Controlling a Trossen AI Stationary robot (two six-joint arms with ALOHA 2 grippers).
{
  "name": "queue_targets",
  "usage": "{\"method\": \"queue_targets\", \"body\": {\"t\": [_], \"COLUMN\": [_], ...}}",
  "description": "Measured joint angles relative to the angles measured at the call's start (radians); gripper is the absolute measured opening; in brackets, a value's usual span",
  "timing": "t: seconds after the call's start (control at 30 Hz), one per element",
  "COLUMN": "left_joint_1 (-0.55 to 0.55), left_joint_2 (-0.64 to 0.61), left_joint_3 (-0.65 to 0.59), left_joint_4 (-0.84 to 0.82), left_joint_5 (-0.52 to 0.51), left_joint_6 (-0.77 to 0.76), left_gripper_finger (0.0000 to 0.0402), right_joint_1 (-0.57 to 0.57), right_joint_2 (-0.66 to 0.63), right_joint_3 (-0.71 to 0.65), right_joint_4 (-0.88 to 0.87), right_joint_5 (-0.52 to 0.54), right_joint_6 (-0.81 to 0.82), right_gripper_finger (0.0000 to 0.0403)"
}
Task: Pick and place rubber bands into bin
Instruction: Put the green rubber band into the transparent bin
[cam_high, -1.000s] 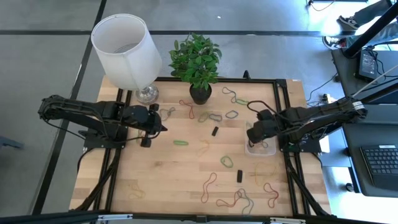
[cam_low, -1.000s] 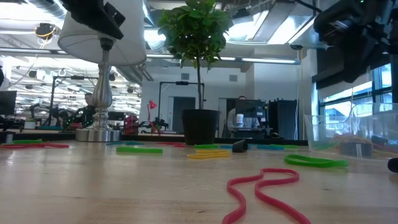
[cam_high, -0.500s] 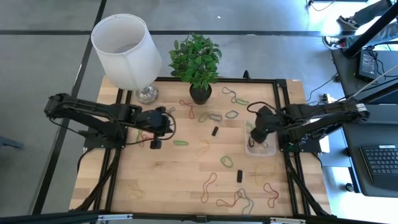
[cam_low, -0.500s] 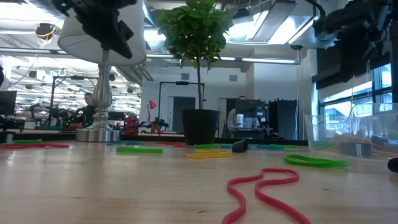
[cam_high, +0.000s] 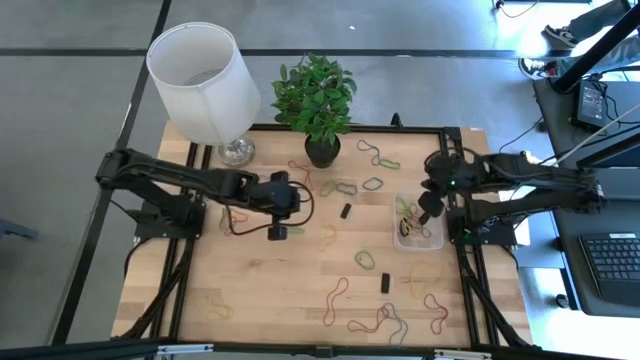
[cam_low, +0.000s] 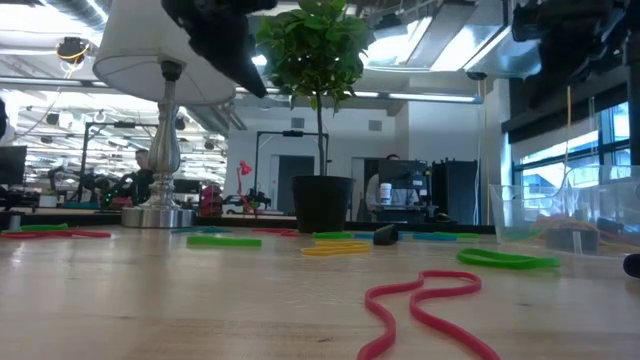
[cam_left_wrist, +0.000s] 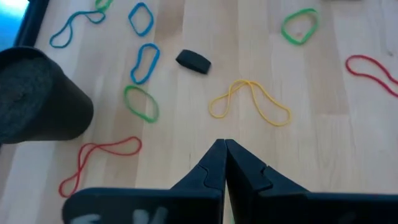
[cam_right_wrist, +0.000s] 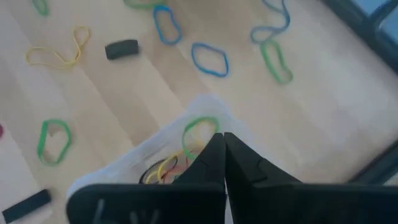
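No readable brands, labels or writing in any view.

Left gripper (cam_high: 276, 232) sits over the middle of the counter (cam_high: 270, 290), fingers pressed together, nothing between them. Its wrist view shows them meeting at a point (cam_left_wrist: 224, 163) above bare wood, a yellow band (cam_left_wrist: 250, 104) just ahead, a black block (cam_left_wrist: 193, 61) beyond that, and the black plant pot (cam_left_wrist: 37, 102) off to one side.

Right gripper (cam_high: 424, 214) hangs over the bin (cam_high: 418, 240) at the counter's right edge, also closed and empty. The right wrist view shows the bin's contents: yellow, red, black and green bands (cam_right_wrist: 180, 155) already inside the clear bin (cam_right_wrist: 134, 158).

Rubber bands (cam_high: 385, 318) are still scattered across the counter, mostly near the plant (cam_high: 315, 98) and along the front edge.

Low view adds the room behind, the lamp (cam_low: 165, 110) base, a red band (cam_low: 425, 305) close to the lens and the bin wall (cam_low: 560, 215) at right; the left gripper's fingertips are visible at the top.
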Motion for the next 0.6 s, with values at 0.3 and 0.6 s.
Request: {"method": "queue_targets", "body": {"t": [0.3, 0.6], "left_joint_1": [0.000, 0.000], "left_joint_2": [0.110, 0.245], "left_joint_3": [0.006, 0.006], "left_joint_4": [0.002, -0.008], "left_joint_5": [-0.002, -0.003], "left_joint_6": [-0.120, -0.129], "left_gripper_finger": [0.0055, 0.0147], "right_joint_1": [-0.041, -0.043], "right_joint_2": [-0.012, -0.012], "right_joint_3": [0.000, 0.000], "right_joint_4": [0.042, 0.041], "right_joint_5": [-0.003, -0.004], "right_joint_6": [-0.129, -0.108], "right_gripper_finger": [0.0001, 0.0002]}}
